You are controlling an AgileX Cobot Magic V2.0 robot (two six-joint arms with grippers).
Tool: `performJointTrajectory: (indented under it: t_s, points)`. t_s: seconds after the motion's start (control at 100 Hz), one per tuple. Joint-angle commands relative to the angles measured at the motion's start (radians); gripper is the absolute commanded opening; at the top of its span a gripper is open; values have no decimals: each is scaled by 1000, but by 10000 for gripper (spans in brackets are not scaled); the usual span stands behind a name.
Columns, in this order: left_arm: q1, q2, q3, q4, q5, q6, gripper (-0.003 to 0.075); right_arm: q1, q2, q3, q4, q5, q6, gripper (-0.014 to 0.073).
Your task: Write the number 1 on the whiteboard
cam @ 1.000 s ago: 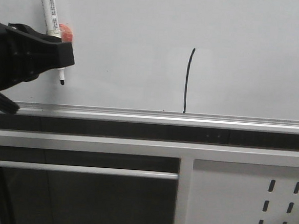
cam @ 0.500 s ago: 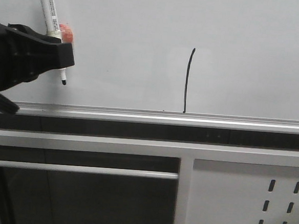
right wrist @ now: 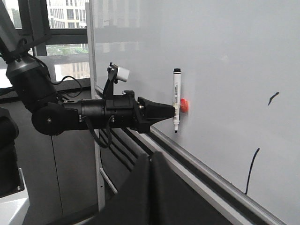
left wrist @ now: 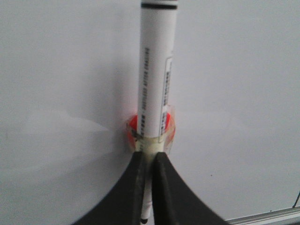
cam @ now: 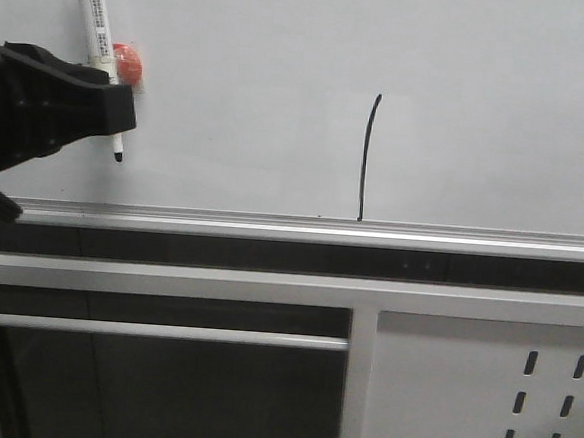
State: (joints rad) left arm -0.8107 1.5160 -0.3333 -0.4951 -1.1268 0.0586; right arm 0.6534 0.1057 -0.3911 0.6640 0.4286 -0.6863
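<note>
At the far left of the front view, the left gripper (cam: 107, 106) is seen with its black fingers (left wrist: 136, 187) closed tight on a white marker pen (cam: 96, 35), gripped low on the barrel just above the exposed nib. The pen is held nearly upright, and an orange-red clip (cam: 129, 61) sits on the whiteboard (cam: 481, 92) directly behind it. Whether the pen is seated in that clip cannot be told.

Further right, the number 1 (cam: 368, 156) is already drawn: a thin black stroke ending just above the silver bottom rail (cam: 371, 233), well apart from the pen. To the lower right, a perforated grey panel (cam: 549, 407) is visible.

The right gripper (right wrist: 151, 187) is not seen in any view.

Several risks are judged to remain. The uncapped nib could brush the board and leave a stray mark if the arm drifts toward the surface. If the grip is released before the barrel is seated in the clip, the pen could drop past the rail.
</note>
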Motion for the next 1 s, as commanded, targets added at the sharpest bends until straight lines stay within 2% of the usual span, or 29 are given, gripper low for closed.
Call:
performJointTrajectory:
  t_s: [0.0, 0.26, 0.33, 0.47, 0.59, 0.69, 0.99]
  points:
    - [13, -35, -21, 0, -237, 2, -18, -5, 10, -21, 7, -56, -5, -71]
    - [13, -35, -21, 12, -237, 7, -14, -5, 10, -21, 7, -56, -5, -71]
    - [13, -35, -21, 23, -237, 7, 11, -5, 10, -21, 7, -55, -5, -71]
    - [13, -35, -21, 23, -237, 9, 148, -5, 10, -21, 7, -55, -5, -71]
    - [13, -35, -21, 18, -237, 9, 331, -5, 10, -21, 7, -54, -5, -71]
    - [13, -35, -21, 4, -237, 9, 413, -5, 10, -21, 7, -54, -5, -71]
    - [-20, -120, 45, 19, -237, 9, 408, -5, 10, -21, 7, -46, -5, -71]
